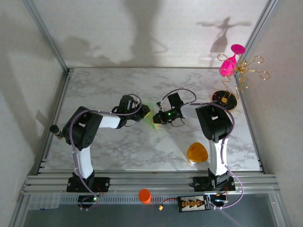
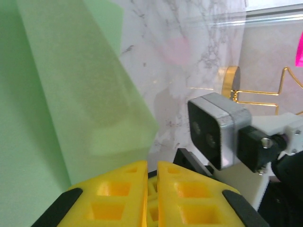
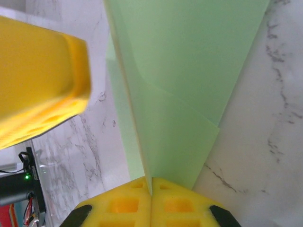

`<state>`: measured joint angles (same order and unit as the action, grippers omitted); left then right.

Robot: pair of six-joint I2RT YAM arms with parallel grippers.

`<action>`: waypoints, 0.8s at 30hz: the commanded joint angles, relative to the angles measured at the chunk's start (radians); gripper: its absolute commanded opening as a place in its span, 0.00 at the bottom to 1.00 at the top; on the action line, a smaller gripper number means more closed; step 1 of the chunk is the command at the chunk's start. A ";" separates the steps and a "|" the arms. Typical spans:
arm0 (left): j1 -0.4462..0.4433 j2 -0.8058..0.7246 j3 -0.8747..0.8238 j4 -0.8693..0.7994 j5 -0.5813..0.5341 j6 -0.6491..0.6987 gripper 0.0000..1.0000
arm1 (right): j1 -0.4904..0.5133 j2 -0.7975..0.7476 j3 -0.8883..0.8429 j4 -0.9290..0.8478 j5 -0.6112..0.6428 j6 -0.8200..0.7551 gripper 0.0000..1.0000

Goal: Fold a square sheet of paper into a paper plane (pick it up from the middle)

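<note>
The sheet of paper (image 3: 189, 71) is pinched by the right gripper only at the middle of the table. In the right wrist view we see the right gripper (image 3: 150, 198) with its yellow fingers (image 3: 180, 205) pressed flat together. A sharp crease of the pale green sheet runs straight down into the seam between them, so this pincer is clenched on the paper. The paper rises from there as overlapping folded layers, with one angled flap lying over a wider panel. Beside it at upper left hangs a blurred yellow finger (image 3: 38, 90) of the other arm. In the left wrist view the left gripper (image 2: 151, 184) has its fingers (image 2: 113, 194) drawn nearly together with a small open gap between them. The folded green paper (image 2: 71, 94) comes down beside their tips, so we read it as not grasping the sheet. Just beyond sits the grey camera block (image 2: 215, 127) on the right arm's wrist. From above, the left gripper (image 1: 144, 113) and right gripper (image 1: 157, 117) face each other closely, with a green sliver of the paper (image 1: 150, 121) between and just below them, over the marble table (image 1: 118, 146). Well apart, an orange rounded-triangle object (image 1: 197, 153) lies near the right arm's base. A gold wire stand (image 1: 246, 75) holding pink glasses (image 1: 229, 66) stands at the far right corner. A small orange cylinder (image 1: 144, 195) sits on the near rail.
</note>
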<state>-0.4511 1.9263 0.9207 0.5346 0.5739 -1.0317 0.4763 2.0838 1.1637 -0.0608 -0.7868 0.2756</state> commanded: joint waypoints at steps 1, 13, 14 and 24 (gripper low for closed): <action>-0.003 -0.019 -0.014 0.036 0.026 -0.003 0.14 | 0.012 0.107 -0.082 -0.006 0.206 -0.046 0.07; -0.003 0.045 0.012 0.043 0.040 -0.007 0.12 | 0.012 0.101 -0.093 0.013 0.210 -0.053 0.08; -0.003 0.045 0.012 0.041 0.037 -0.005 0.12 | 0.013 0.101 -0.094 0.012 0.212 -0.054 0.07; 0.021 0.019 -0.017 -0.013 0.006 0.047 0.13 | 0.012 0.098 -0.095 0.013 0.215 -0.055 0.05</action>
<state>-0.4431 1.9648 0.9188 0.5442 0.5903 -1.0199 0.4763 2.0701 1.1244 0.0086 -0.7864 0.2729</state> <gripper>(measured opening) 0.122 0.060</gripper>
